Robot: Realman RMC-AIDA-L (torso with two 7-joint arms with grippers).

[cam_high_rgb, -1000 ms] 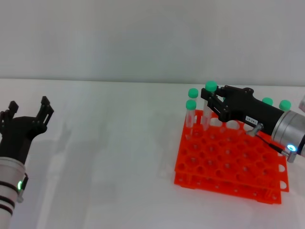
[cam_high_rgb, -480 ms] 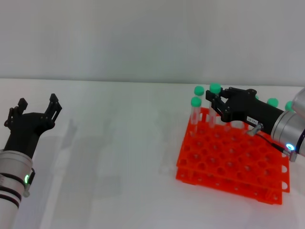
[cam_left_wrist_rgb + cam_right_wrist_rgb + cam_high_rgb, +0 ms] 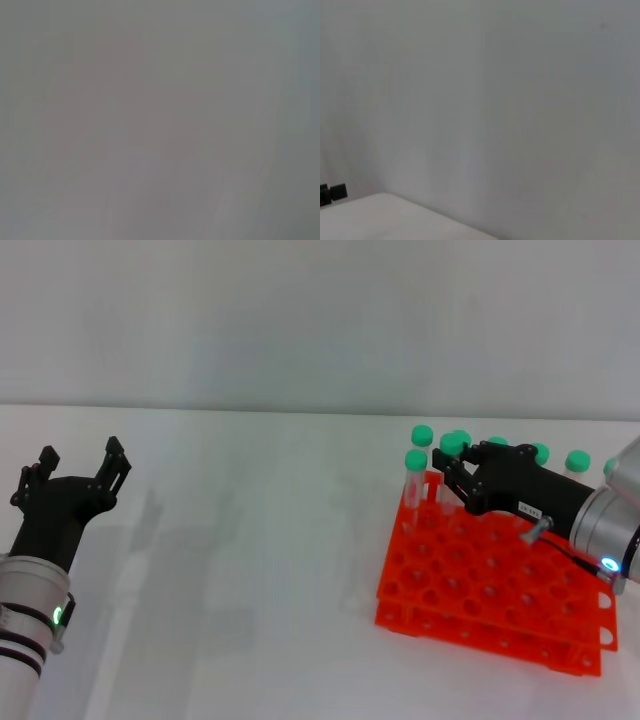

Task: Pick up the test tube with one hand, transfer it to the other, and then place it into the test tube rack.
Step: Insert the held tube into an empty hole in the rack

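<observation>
Right gripper (image 3: 452,472), matte black w/ small white label, on a silver wrist w/ blue light, reaches across the back of the rack (image 3: 480,585). Its fingers are pinched on the tube (image 3: 452,450) just under the mint-green screw cap; tube upright over a back-row hole near the rack's left corner, lower end hidden behind the fingers, so can't tell how deep it sits.

Rack is bright orange-red plastic, stacked flat plates w/ a grid of round holes, glossy, sitting on a plain white table (image 3: 250,540). Other clear tubes w/ same green caps stand in it: one at the front-left corner of the back rows (image 3: 415,480), one just behind (image 3: 422,436), more caps along the back edge (image 3: 578,461).

Left gripper (image 3: 75,472), black, multi-finger, on silver-white wrist w/ black bands + green light, hangs far left, well apart from rack, fingers spread, holding nothing.

Left wrist view: blank grey. Right wrist view: pale wall, strip of white table.
</observation>
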